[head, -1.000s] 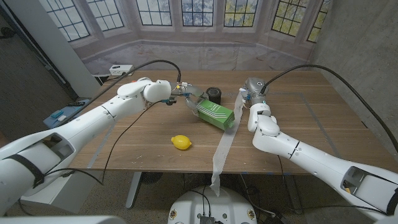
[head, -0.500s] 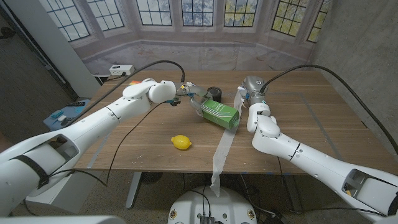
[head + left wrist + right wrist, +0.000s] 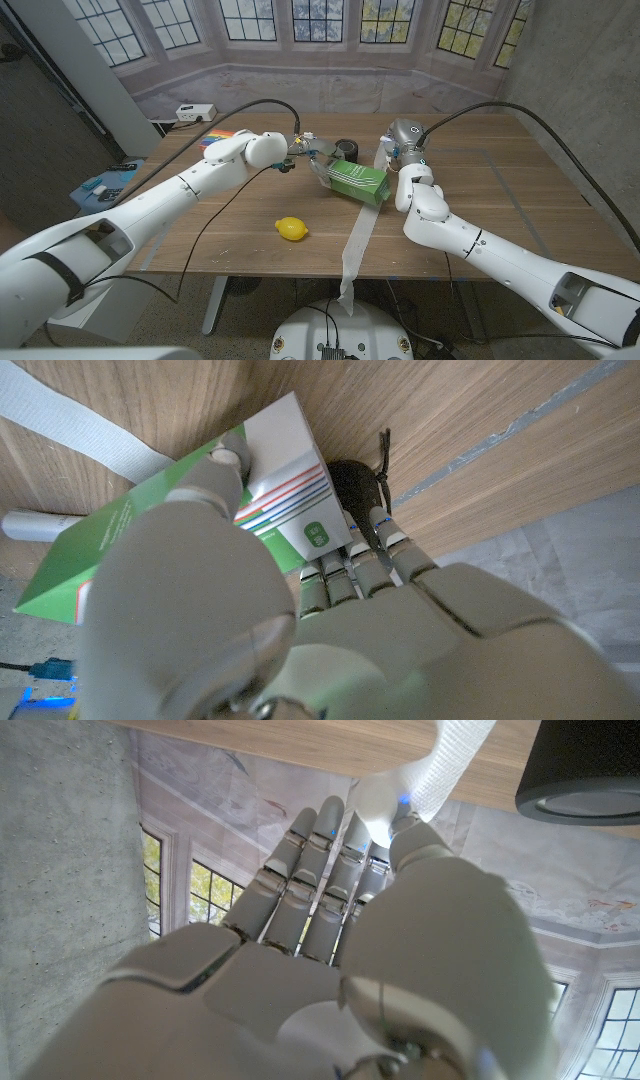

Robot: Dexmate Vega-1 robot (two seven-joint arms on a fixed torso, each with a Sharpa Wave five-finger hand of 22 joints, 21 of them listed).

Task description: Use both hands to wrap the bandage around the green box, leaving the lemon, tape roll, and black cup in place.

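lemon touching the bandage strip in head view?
No, the lemon lies on bare table, clearly apart from the bandage strip that hangs over the front edge.

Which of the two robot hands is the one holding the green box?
The left hand holds the green box, lifted off the table. The right hand grips the white bandage instead.

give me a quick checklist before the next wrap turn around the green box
1. Left hand holds the green box: ok.
2. Right hand pinches the bandage: ok.
3. Bandage tail free, hanging off the table's near edge: ok.
4. Lemon clear of the strip: ok.
5. Black cup right behind the box, clearance: cannot tell.
6. Tape roll in place: cannot tell.
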